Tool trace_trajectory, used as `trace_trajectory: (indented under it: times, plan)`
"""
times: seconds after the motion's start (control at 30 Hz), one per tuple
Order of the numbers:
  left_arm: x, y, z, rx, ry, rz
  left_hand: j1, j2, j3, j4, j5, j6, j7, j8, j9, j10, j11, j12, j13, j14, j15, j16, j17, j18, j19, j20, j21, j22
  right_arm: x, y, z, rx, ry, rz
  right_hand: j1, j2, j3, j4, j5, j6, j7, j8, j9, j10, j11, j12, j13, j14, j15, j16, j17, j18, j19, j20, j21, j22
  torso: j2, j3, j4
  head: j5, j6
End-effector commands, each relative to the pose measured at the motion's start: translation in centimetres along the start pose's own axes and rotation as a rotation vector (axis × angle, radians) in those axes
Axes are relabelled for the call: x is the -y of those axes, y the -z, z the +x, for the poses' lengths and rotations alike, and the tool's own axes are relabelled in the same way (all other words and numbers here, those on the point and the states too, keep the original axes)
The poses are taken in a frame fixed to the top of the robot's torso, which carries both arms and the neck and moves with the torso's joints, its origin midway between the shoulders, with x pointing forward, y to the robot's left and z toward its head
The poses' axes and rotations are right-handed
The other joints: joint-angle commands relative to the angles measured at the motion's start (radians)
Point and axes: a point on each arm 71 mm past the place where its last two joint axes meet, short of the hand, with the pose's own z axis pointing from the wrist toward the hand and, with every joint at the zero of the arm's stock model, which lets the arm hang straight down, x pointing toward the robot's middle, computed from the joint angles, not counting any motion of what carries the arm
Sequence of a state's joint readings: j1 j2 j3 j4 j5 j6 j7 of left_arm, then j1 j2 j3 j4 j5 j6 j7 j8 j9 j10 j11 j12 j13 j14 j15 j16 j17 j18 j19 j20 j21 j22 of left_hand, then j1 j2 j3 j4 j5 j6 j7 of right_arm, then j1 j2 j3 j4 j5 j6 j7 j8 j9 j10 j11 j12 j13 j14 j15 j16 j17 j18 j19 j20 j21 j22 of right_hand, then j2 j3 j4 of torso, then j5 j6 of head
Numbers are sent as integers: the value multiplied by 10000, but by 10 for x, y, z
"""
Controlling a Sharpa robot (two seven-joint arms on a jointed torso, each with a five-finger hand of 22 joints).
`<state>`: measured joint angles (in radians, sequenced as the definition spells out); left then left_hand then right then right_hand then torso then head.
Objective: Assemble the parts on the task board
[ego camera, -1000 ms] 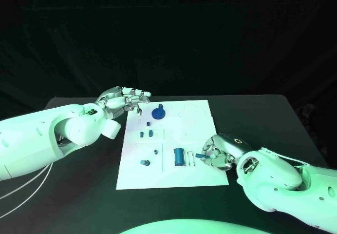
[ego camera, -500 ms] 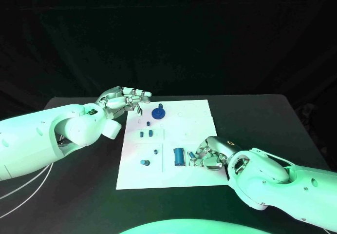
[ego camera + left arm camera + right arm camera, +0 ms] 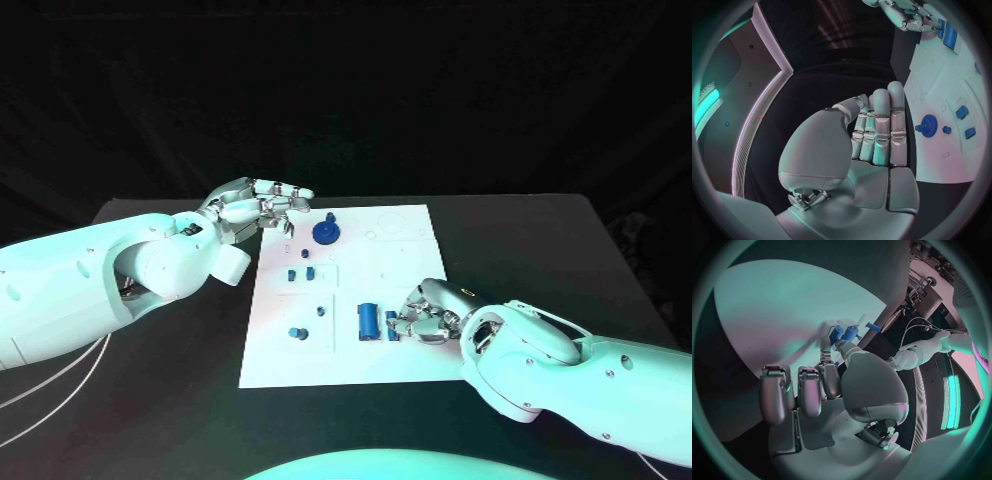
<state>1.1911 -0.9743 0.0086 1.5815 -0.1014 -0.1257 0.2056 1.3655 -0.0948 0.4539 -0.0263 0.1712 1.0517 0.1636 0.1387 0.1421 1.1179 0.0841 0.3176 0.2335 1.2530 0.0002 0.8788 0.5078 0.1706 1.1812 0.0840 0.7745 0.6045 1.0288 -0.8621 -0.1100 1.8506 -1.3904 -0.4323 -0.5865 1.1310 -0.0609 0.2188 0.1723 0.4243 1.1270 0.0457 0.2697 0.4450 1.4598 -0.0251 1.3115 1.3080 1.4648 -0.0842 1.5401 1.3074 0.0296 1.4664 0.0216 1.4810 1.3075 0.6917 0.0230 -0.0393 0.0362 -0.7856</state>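
The white task board lies mid-table. My right hand is low at its right side and pinches a small blue part between thumb and fingertip, just right of the blue cylinder lying on the board. The right wrist view shows that part at the fingertips of the right hand, close above the board. My left hand hovers at the board's far left corner, holding nothing; its fingers are stretched out straight. A blue gear stands on the board beside it.
Small blue pieces sit on the board's left half: a pair in the middle and two nearer the front. The left wrist view shows the gear and the board. Black table surrounds the board.
My right hand has slid left along the board with the small blue part, bringing it next to the blue cylinder. The left hand has stayed put.
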Motion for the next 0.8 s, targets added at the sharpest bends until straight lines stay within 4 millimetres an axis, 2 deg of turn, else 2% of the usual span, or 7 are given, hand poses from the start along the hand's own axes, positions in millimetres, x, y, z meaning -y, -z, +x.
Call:
trace_trajectory:
  times: [0.03, 0.23, 0.4, 0.53, 0.8]
  plan:
    - [1, -1, 4, -276, 69, 33, -68, 55, -42, -19, -3, -72, -17, 35, -8, -64, -18, 27, 16, -71, 14, -10, -11, 136, -3, 30, -54, -12, 1, 0, 8, -451, -3, 140, -131, 20, -8, 80, 23, -20, -13, -10, -12, 74, -34, 67, 1087, 981, -74, 40, 2285, -118, 876, -72, 18, 2356, -6, -1, -13, -1, 7]
    - [1, 0, 4, -292, 67, 18, -66, 58, -41, -29, -1, -78, -15, 40, -8, -77, -17, 40, 16, -78, 15, -8, -14, 136, -3, 31, -62, -16, 0, 0, 8, -348, 85, 73, -270, -12, -120, 200, -78, -14, -16, 23, 15, 73, -37, 64, 1089, 979, -78, 31, 2273, -115, 873, -78, 1, 2352, 2, 5, -2, -20, 16]
    - [1, 0, 4, -296, 67, 10, -66, 57, -42, -29, -1, -80, -15, 39, -9, -78, -16, 40, 16, -79, 15, -8, -15, 136, -3, 31, -62, -16, -1, 3, 5, -122, 209, -82, -482, -141, -411, 381, -8, -25, -13, 65, 53, 71, -33, 61, 1095, 975, -78, 19, 2259, -110, 869, -83, -26, 2347, 3, 8, 2, -32, 0]
    - [1, 0, 3, -272, 61, 6, -69, 56, -43, -30, -1, -85, -12, 38, -10, -83, -14, 40, 15, -82, 16, -9, -16, 136, -4, 32, -64, -17, 2, 9, 1, 111, 341, -173, -442, -185, -487, 368, -51, -33, -22, 81, 68, 74, -39, 70, 1104, 976, -82, 21, 2262, -110, 868, -85, -29, 2347, 5, 7, 4, -15, -10]
    - [1, 1, 1, -241, 54, -3, -69, 56, -43, -30, -1, -85, -12, 38, -10, -83, -14, 40, 15, -82, 16, -9, -16, 136, -4, 32, -64, -17, 5, 19, -3, 321, 582, -386, -394, -239, -784, 432, -421, -32, -35, 151, 123, 90, -47, 104, 1135, 979, -90, 32, 2275, -114, 874, -92, -11, 2356, -7, 10, -27, 14, -23]
